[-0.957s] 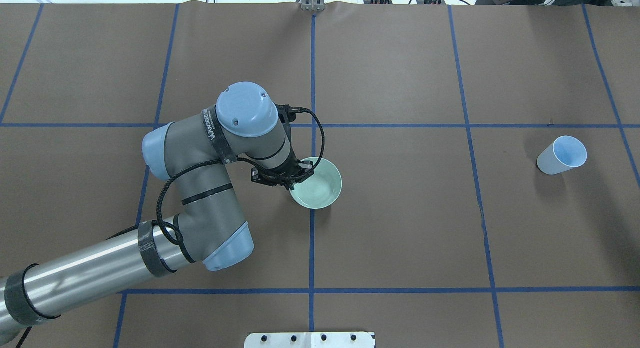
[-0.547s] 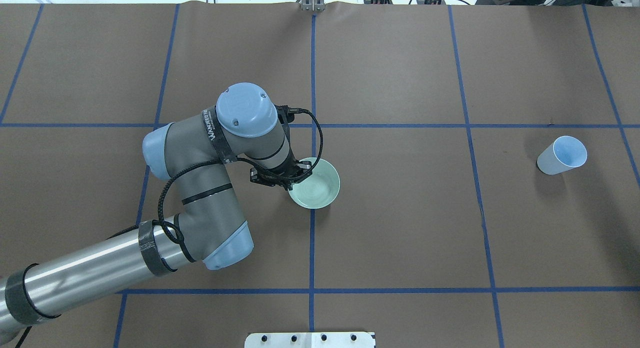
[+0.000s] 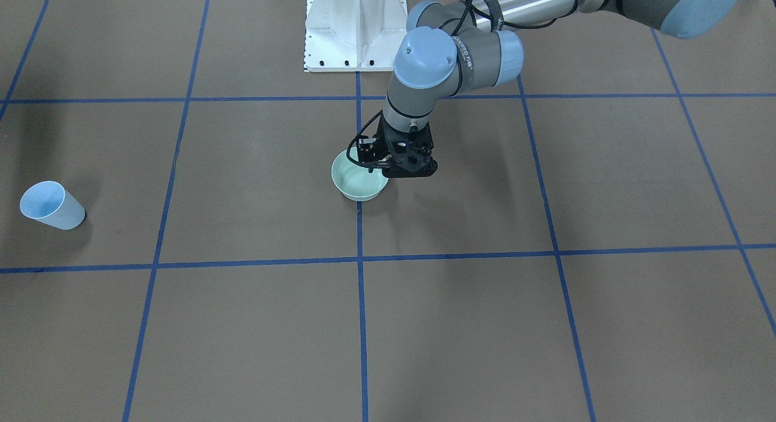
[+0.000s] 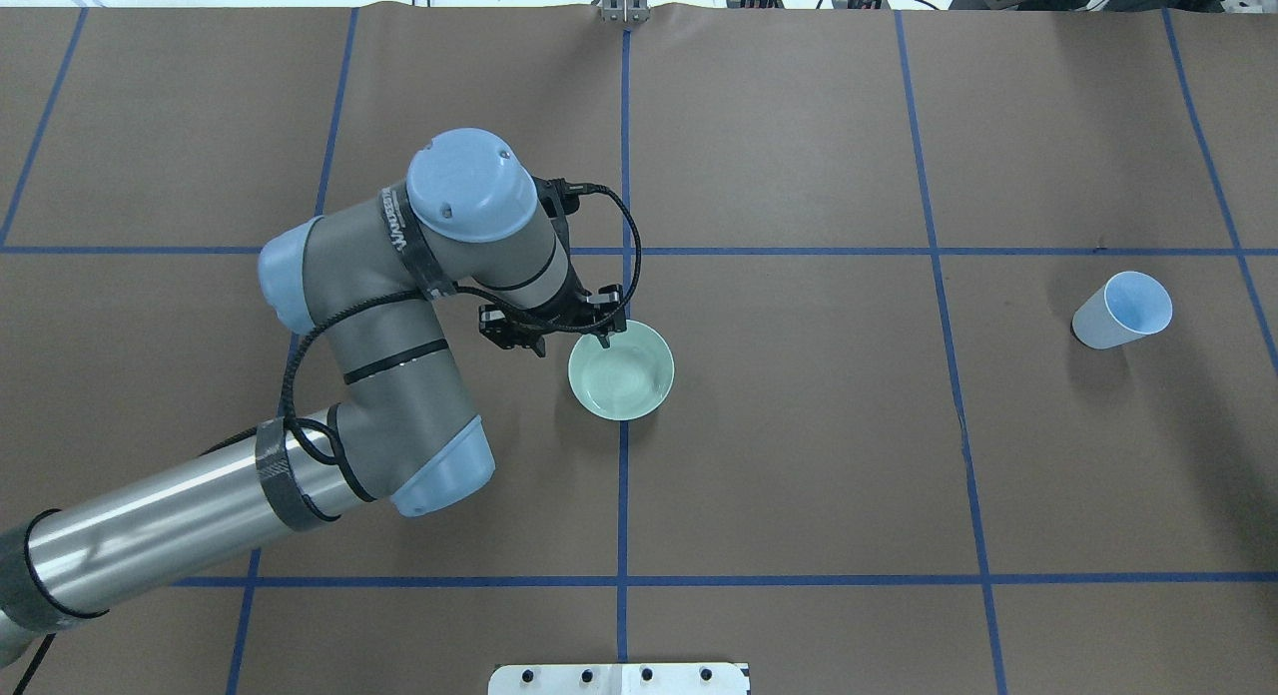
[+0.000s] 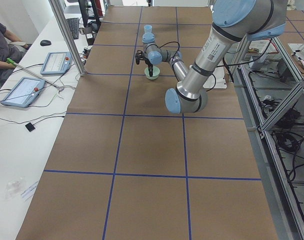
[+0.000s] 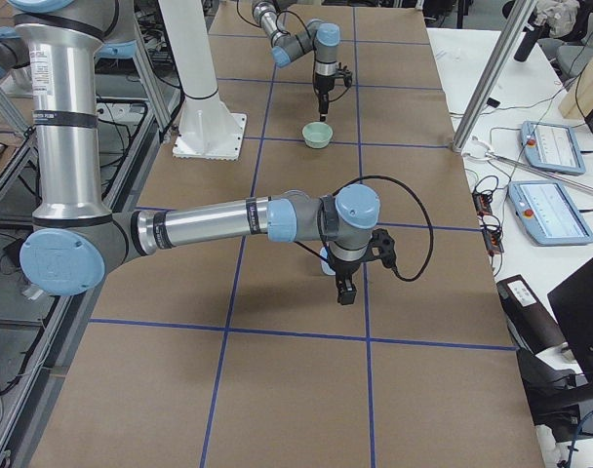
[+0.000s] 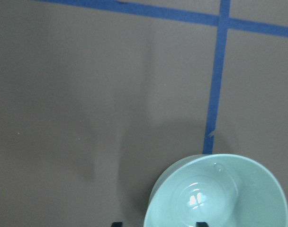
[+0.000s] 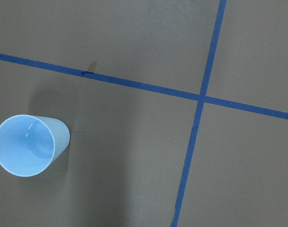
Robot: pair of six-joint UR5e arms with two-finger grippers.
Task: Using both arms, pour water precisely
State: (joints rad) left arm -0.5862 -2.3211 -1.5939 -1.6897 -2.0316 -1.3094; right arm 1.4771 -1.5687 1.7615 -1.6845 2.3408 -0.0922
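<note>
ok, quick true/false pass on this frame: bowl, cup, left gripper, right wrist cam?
1. The bowl sits on a blue tape line. True.
2. The cup lies on its side. False: it stands upright, mouth up.
3. The left gripper is at the cup. False: it is at the bowl's rim, fingers apart, with the cup far off toward the other end of the table.
4. The right wrist camera looks down on the cup. True.
</note>
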